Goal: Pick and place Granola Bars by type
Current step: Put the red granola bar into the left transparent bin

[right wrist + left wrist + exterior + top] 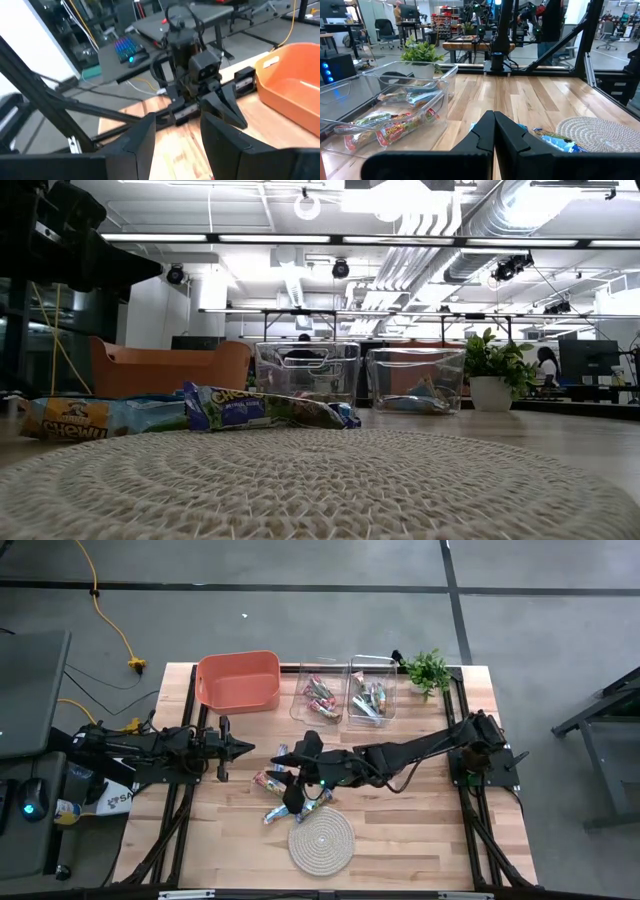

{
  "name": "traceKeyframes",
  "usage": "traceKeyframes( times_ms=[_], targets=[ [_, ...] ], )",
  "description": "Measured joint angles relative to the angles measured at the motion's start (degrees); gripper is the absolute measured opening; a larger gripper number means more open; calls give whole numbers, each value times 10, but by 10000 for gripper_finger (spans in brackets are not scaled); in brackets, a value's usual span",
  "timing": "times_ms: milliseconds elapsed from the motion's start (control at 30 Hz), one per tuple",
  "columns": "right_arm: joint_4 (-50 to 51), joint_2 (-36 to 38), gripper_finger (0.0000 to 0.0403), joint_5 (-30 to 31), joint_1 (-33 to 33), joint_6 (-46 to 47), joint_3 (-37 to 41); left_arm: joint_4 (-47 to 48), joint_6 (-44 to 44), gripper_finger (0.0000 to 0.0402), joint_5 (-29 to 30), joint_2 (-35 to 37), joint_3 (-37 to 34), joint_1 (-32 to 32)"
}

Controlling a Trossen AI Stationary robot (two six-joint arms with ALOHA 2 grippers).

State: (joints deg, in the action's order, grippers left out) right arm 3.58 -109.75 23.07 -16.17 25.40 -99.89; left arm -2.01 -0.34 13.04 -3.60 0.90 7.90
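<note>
While my left gripper (243,748) waits at the table's left side with its fingers (485,135) pressed together on nothing, the work sits further right. Behind that gripper, toward the far edge, stands the orange bin (238,680), and I can't see anything inside it. Next come the loose bars (270,781) on the bare wood at the table's middle: one by my right gripper (283,762), others just below it near the front, and a blue one (276,813) lying close to the mat (321,838). My right arm reaches across from the right side, and its gripper hangs over those loose bars with its fingers (140,137) spread apart, nothing between them. From table height, two wrapped bars (265,409) lie end to end just beyond the mat. Toward the far edge, right of the orange bin, stand two clear bins side by side: the first (321,693) holds red-pink bars, the second (371,692) holds greenish ones. Beside the second bin sits the plant (428,668).
</note>
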Motion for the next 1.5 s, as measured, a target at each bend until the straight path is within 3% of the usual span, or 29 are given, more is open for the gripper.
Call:
traceKeyframes(
  times_ms=[467,933,1267,1500],
  targets=[
    [4,-101,142,-70,6,1,-31,0,0,0,0,0,0,0],
    [51,-157,145,-76,22,-25,-33,0,0,0,-1,0,0,0],
    [121,-179,192,-65,24,30,-32,0,0,0,-1,0,0,0],
    [142,-190,222,-71,23,-1,-32,0,0,0,0,0,0,0]
  ],
)
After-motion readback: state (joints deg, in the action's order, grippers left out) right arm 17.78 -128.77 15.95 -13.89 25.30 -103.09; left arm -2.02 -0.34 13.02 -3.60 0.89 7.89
